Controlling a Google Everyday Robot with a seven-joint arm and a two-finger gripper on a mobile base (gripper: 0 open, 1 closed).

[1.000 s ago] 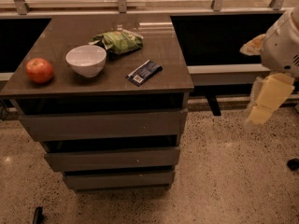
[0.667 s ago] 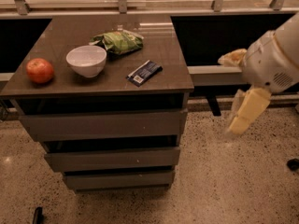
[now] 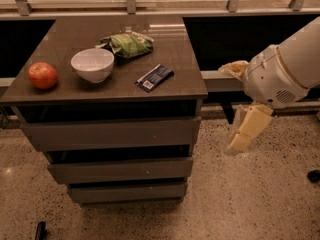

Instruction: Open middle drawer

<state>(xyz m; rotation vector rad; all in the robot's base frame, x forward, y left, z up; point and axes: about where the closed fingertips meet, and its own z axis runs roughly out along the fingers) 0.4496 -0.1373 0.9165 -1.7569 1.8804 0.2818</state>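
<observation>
The cabinet has three grey-brown handleless drawer fronts stacked under the tabletop. The middle drawer [image 3: 120, 170] is the medium-sized front, and it sits flush and shut, between the taller top front [image 3: 110, 133] and the short bottom front [image 3: 127, 191]. My gripper [image 3: 239, 104] hangs in the air to the right of the cabinet, level with the top drawer and apart from it. Its cream fingers [image 3: 247, 131] are spread open and hold nothing.
On the tabletop [image 3: 180, 59] lie a red apple [image 3: 42, 75], a white bowl [image 3: 92, 64], a green chip bag [image 3: 129, 44] and a dark snack packet [image 3: 155, 77]. A low ledge and railing run behind. Speckled floor [image 3: 240, 199] lies to the right.
My gripper and arm have moved left and a little down, closer to the cabinet's right side. The drawers and tabletop things have not moved.
</observation>
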